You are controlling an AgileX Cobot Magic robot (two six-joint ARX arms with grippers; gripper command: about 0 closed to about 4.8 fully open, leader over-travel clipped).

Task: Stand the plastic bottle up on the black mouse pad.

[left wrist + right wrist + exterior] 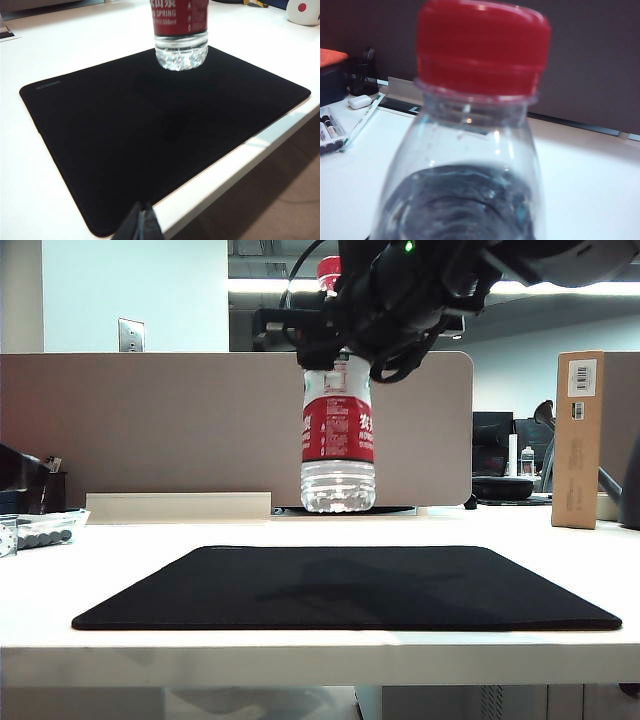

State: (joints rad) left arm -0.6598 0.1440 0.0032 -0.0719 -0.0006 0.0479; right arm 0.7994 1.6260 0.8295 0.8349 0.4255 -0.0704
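White desk: right gripper [345,340] clamps the bottle [338,440] upright, base hanging above the pad [350,590] beneath it. Released high or tilted, it could topple. Left gripper [141,222], closed, is held away from the pad.

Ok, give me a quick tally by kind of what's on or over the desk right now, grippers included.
Plastic bottle: 1, upright, held above the pad by the right gripper
Black mouse pad: 1
Cardboard box: 1
Grippers: 2, the left gripper held away from the pad
Total: 5, plus other things around the desk
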